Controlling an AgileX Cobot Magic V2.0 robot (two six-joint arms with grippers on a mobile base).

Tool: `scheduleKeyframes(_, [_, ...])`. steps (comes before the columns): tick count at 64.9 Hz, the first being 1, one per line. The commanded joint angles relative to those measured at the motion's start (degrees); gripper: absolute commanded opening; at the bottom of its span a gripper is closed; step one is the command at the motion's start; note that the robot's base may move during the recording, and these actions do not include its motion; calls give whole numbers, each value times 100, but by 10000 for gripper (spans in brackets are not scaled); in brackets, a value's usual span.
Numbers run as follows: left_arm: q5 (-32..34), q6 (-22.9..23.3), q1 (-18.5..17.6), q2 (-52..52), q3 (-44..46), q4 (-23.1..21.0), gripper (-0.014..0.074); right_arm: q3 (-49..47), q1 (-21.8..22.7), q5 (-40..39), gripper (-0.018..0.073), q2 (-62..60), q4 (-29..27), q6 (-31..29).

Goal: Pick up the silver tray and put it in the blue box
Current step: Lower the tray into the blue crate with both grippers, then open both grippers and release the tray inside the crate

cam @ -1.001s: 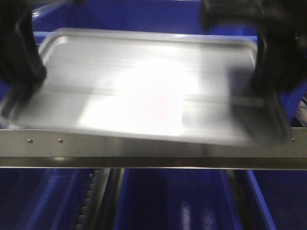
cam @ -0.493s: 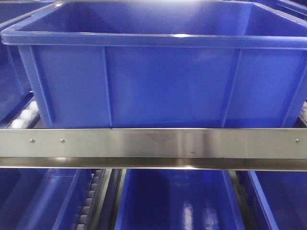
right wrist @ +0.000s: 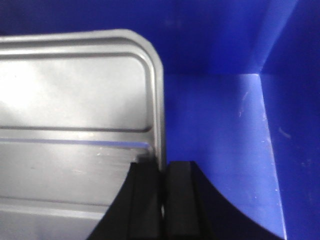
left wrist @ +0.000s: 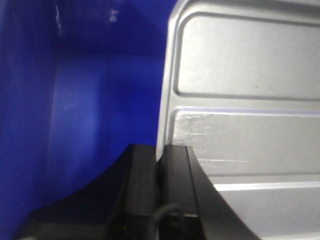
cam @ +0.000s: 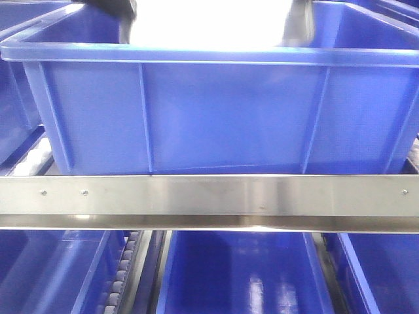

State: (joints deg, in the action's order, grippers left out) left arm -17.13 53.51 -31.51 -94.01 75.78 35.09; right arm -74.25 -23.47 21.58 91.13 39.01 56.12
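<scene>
The silver tray [cam: 209, 26] shows as a glaring white patch at the top of the front view, over the open top of the blue box [cam: 209, 111]. Dark gripper parts flank it, the left gripper [cam: 118, 8] and the right gripper [cam: 298, 19]. In the left wrist view my left gripper [left wrist: 161, 155] is shut on the tray's [left wrist: 245, 100] left rim, with the box's inner wall [left wrist: 90, 110] beyond. In the right wrist view my right gripper [right wrist: 164, 170] is shut on the tray's [right wrist: 75, 100] right rim, above the box's floor [right wrist: 215, 120].
A steel rail [cam: 209, 199] crosses in front of the box. More blue crates [cam: 242, 275] sit on the level below, beside a roller track [cam: 121, 275]. Another blue crate [cam: 13, 111] stands at the left.
One second ago the tray was held low in front of the camera. Half a second ago it was out of view. Now it shows at the top, over the box's opening.
</scene>
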Motion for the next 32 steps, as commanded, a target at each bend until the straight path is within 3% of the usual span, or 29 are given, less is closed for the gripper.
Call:
scheduleKeyframes(1, [291,89,127,287,220,147,41,-217,67,-264,168,-254,265,-30])
scheduleKeyframes(11, [120,89,312,287,220,-184,289,-217,111,-234,458,-243,501,-30])
scheduleKeyframes(16, [109,89,384,287,220,-207,313,-217,170,-231,539,-243,512,-30])
scheduleKeyframes(32, [204,89,370,298,220,-196,272,-217,233,-256,533,-243,532,-30])
